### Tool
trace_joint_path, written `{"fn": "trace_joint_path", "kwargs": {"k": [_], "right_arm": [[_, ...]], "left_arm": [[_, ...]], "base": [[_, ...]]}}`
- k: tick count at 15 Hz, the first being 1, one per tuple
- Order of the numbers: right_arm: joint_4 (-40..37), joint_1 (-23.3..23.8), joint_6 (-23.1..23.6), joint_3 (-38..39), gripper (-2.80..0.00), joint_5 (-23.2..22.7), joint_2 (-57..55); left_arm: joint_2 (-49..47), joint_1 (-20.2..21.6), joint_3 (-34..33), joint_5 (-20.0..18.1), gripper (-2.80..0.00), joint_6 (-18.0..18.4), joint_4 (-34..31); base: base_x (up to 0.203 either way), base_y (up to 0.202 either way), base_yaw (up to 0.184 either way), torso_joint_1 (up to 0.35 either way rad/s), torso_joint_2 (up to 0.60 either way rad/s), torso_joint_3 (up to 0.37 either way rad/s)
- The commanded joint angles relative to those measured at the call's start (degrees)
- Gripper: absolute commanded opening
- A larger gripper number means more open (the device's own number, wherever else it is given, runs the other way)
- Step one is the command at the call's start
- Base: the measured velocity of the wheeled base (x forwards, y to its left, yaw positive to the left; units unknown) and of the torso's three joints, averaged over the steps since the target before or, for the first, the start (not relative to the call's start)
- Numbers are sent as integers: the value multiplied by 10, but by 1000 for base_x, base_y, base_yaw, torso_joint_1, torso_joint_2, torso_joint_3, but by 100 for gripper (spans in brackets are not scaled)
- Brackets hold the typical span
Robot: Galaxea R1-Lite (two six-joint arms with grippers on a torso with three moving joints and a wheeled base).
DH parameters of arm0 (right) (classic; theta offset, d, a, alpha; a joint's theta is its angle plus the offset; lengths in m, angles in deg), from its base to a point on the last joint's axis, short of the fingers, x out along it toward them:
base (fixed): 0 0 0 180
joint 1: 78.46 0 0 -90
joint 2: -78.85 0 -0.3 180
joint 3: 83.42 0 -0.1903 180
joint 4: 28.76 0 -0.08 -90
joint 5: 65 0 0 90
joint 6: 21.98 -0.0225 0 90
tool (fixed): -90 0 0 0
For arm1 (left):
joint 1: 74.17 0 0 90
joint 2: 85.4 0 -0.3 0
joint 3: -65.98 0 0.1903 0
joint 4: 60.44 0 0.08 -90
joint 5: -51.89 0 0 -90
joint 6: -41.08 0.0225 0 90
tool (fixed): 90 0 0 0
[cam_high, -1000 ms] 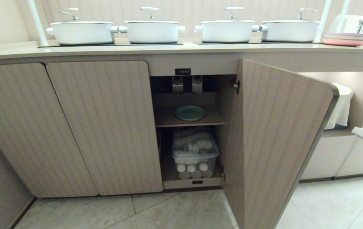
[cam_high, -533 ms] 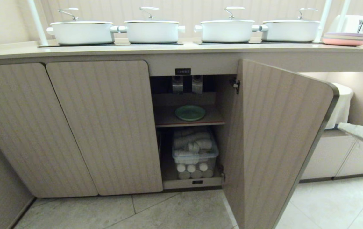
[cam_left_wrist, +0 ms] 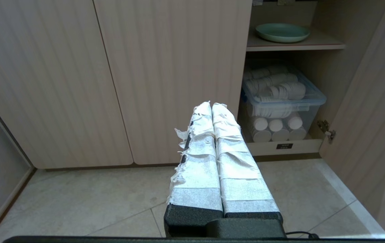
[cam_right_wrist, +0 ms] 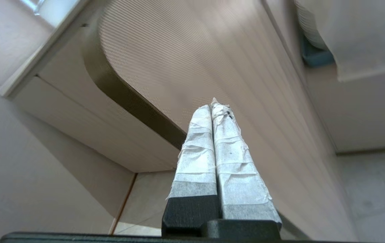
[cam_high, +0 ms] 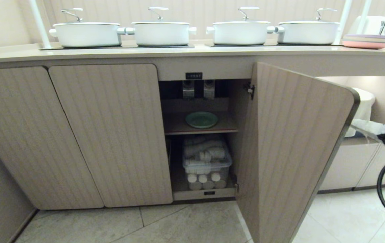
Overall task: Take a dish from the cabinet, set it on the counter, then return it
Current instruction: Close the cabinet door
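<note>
We see the cabinet (cam_high: 199,135) standing open beneath the bench (cam_high: 179,52), its ribbed door (cam_high: 290,148) swung outward on right-side hinges and a small black label (cam_high: 194,76) fixed to the panel above the opening. The dish (cam_high: 201,119), a pale mint-green plate, lies flat on the inner shelf (cam_high: 179,128) of the cabinet, near the shelf's middle. Below the shelf we note a clear plastic bin (cam_high: 207,162) filled with white rolled items. On the bench, directly above the cabinet, four white lidded pots (cam_high: 161,33) stand in a row on black hob panels, and a stack of pink and purple plates (cam_high: 366,41) rests at the bench's right end. The right hand (cam_high: 364,126) sits outside the cabinet, just beyond the free edge of the open door, its tape-wrapped fingers (cam_right_wrist: 212,145) pressed together and gripping nothing; in the wrist view its tip points at the door's outer ribbed face. The left hand (cam_left_wrist: 211,106) is likewise closed and empty, held low over the tiled floor (cam_left_wrist: 94,199) in front of the closed door (cam_left_wrist: 175,77) just left of the cabinet opening.
</note>
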Motion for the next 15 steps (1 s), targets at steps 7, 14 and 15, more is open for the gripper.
{"fn": "trace_joint_path", "kwargs": {"k": [7, 14, 15], "right_arm": [[58, -1, -31, -1, -280, -37, -46], [69, -13, -58, -9, -280, -49, -59], [69, -19, -62, -9, -280, -49, -59]], "left_arm": [[0, 0, 0, 1, -280, 0, 0], [0, 0, 0, 0, -280, 0, 0], [0, 0, 0, 1, -280, 0, 0]], "base": [[0, 0, 0, 0, 0, 0], [0, 0, 0, 0, 0, 0], [0, 0, 0, 0, 0, 0]]}}
